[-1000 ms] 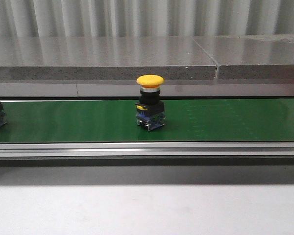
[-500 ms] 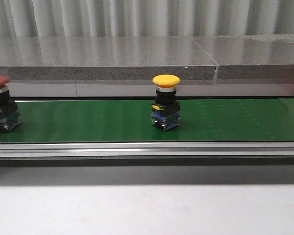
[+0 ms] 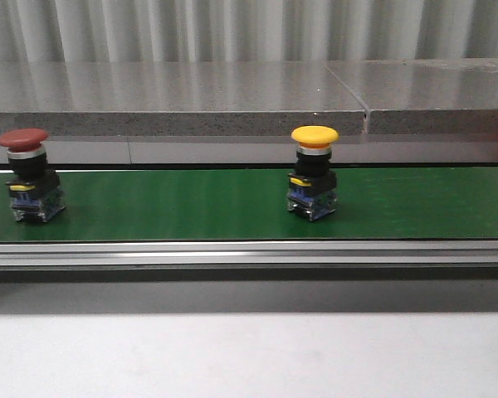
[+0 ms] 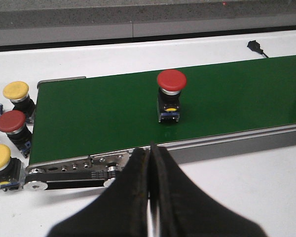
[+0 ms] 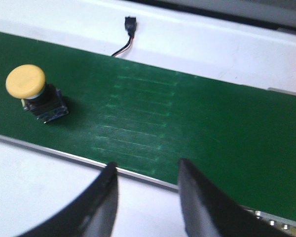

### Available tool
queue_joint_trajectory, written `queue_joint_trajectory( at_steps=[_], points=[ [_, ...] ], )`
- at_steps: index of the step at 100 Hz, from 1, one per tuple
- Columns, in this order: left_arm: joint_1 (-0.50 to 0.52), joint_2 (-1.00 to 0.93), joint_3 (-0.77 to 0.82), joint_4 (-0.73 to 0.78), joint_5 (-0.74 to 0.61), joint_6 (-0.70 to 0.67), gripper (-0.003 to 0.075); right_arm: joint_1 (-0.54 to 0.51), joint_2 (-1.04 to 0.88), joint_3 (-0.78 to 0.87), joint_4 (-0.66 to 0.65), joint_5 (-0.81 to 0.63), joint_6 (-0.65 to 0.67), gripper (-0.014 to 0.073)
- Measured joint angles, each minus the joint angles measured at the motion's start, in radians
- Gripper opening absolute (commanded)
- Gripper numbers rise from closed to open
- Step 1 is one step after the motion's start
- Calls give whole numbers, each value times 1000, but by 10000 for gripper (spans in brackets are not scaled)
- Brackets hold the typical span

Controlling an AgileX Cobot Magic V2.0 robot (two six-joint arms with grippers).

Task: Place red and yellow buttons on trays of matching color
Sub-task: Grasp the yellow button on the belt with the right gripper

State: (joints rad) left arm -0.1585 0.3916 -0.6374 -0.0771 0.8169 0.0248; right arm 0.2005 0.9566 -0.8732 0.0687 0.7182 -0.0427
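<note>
the left gripper (image 4: 151, 148) is being held clenched, its two black fingers (image 4: 133, 173) pressed together with nothing between them, above the white bench (image 4: 246, 187) just outside the near rail of the green conveyor belt (image 4: 98, 113). straight beyond it, a red button (image 4: 170, 94) is standing upright on the belt, nearer the near edge than the far one. past the belt's end, three more buttons are sitting on the bench beside the roller: a yellow one (image 4: 16, 91), a red one (image 4: 11, 123) and another yellow one (image 4: 0, 158).

the right gripper (image 5: 147, 170) is being held released, its fingers (image 5: 106, 190) spread apart and empty, over the near rail of the belt. a yellow button (image 5: 27, 84) is standing on the green surface well to one side of it, close to the near edge. a small black connector with a wire (image 5: 130, 27) is lying on the bench beyond the belt's far edge.

in the front view the red button (image 3: 26, 170) is sitting near the belt's left end and the yellow button (image 3: 313, 170) near its middle, well apart.
</note>
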Motion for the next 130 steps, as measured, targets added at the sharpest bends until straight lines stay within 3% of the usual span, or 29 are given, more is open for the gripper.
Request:
queue_joint_trajectory(
  at_steps=[10, 42, 86, 100, 119, 130],
  points=[
    [0, 0, 0, 0, 0, 0, -20, 31, 86, -68, 14, 60, 0, 592],
    [0, 0, 0, 0, 0, 0, -20, 105, 324, -239, 104, 181, -27, 590],
    [0, 0, 0, 0, 0, 0, -20, 142, 586, -356, 124, 185, -64, 587],
    [0, 0, 0, 0, 0, 0, -20, 142, 628, -360, 124, 160, -72, 510],
    [0, 0, 0, 0, 0, 0, -20, 142, 671, -362, 124, 126, -72, 272],
    [0, 0, 0, 0, 0, 0, -20, 142, 673, -362, 113, 116, -72, 195]
  ],
)
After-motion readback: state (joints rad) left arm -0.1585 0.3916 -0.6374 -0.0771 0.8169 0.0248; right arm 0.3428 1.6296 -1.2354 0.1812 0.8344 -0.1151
